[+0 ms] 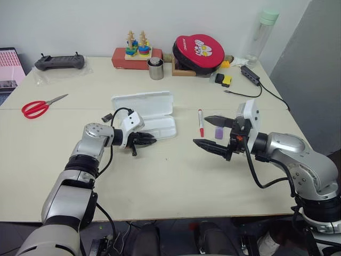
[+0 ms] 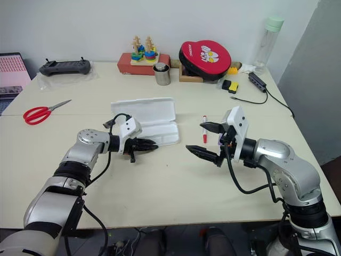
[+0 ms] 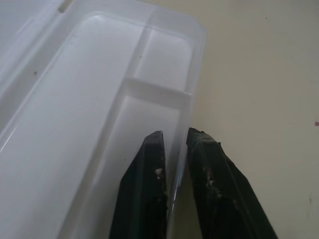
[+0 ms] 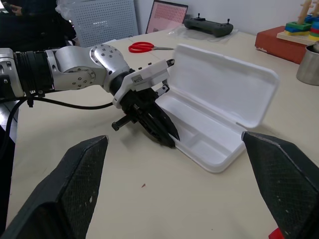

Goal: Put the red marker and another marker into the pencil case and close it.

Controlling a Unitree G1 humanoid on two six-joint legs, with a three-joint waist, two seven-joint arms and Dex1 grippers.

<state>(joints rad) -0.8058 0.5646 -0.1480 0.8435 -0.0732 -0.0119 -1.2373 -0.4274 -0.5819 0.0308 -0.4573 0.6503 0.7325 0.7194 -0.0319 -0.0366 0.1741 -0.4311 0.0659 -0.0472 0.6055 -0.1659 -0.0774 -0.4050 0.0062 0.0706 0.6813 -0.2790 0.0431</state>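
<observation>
Left gripper (image 1: pixel 151 141) pinches pencil case (image 1: pixel 160 127) wall, right gripper (image 1: pixel 216 134) empty, spread wide; thin rim may slip, skewing case.

The left gripper (image 1: pixel 151 140) points toward 3 o'clock, fingers pinched together; the right gripper (image 1: pixel 212 133) points toward 9 o'clock, jaws spread wide.

No legible text anywhere. Faint white lettering along the edge of the red round pad (image 1: pixel 200 52) at the far side of the table (image 1: pixel 170 181), too small to read. Cartoon face printed beside it, no words made out.
</observation>
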